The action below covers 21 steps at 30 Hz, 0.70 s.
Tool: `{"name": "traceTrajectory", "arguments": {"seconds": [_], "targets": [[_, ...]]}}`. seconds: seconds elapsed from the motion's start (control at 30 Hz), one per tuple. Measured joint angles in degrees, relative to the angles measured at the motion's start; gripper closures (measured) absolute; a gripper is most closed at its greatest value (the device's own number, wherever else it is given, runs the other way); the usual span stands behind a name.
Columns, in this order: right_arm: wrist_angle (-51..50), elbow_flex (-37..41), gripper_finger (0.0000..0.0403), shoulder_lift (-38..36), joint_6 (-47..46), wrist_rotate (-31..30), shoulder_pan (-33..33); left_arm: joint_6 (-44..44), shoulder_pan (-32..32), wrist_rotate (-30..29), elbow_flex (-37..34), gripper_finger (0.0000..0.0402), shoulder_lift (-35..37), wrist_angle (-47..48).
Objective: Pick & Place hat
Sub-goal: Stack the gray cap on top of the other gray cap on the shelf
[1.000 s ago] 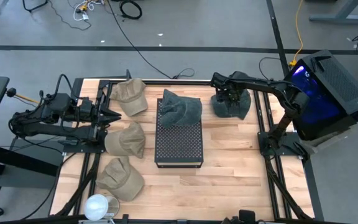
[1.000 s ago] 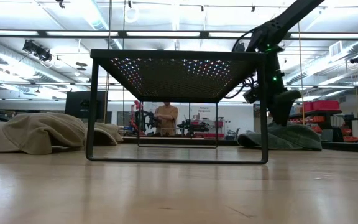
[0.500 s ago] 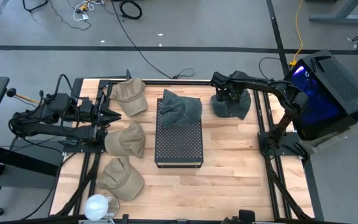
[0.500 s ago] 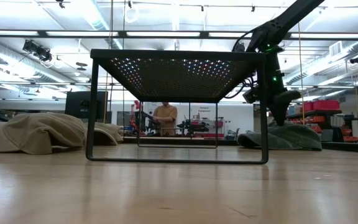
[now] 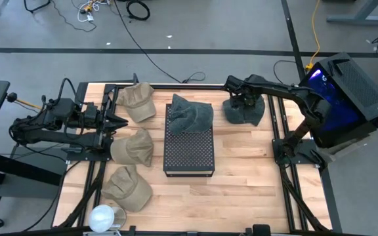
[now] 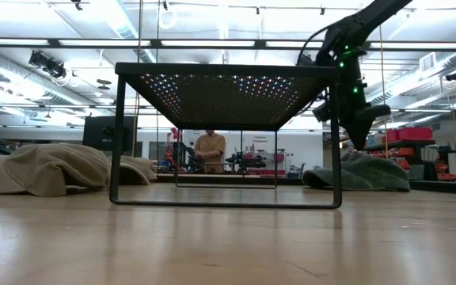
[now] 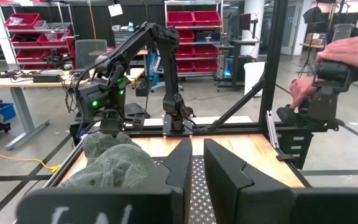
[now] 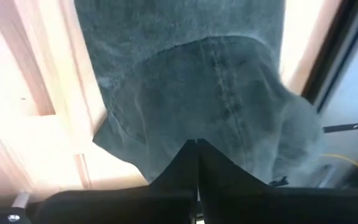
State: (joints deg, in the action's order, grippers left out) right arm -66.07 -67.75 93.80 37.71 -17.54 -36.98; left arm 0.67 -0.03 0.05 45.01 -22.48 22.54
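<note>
Right gripper (image 5: 244, 99) hangs over the dark grey-green fabric hat (image 5: 243, 112) at the wooden counter's (image 5: 241, 177) far right corner, fingers pressed together and holding nothing (another grey hat (image 5: 191, 114) sits on the black perforated metal stand (image 5: 189, 152)). Left gripper (image 5: 118, 120) waits at the left edge, fingers parted.

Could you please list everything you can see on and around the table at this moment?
Table: one, light wood.
Stand: one, black perforated, table centre.
Tan hats: three, along the left side.
Green hats: two; one on the stand's far end, one on the table's far right.
Person: one, in the room behind.
Left pincer: by the tan hats, idle.
Right pincer: shut and empty above the far-right green hat.
</note>
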Motion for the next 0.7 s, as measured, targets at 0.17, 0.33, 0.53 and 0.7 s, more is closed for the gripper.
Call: {"name": "traceTrajectory", "arguments": {"seconds": [0.17, 0.33, 0.53, 0.7], "targets": [[1.53, 0.0, 0.0396, -2.2, 3.4, -0.02, 0.08, 0.0, 0.01, 0.0, -0.01, 0.0353, -0.01, 0.0], [3.91, 0.0, 0.0357, -2.32, 2.18, -0.01, 0.06, 0.01, 0.0, 0.0, 0.0, 0.0353, 0.0, 0.0], [5.74, 0.0, 0.0274, -2.15, 3.41, 0.13, 0.06, 0.0, 0.0, 0.0, 0.0, 0.0353, 0.0, -0.02], [6.35, 0.0, 0.0204, -0.8, 3.14, -0.02, 0.06, 0.01, 0.02, 0.0, 0.0, 0.0353, 0.0, -0.01]]}}
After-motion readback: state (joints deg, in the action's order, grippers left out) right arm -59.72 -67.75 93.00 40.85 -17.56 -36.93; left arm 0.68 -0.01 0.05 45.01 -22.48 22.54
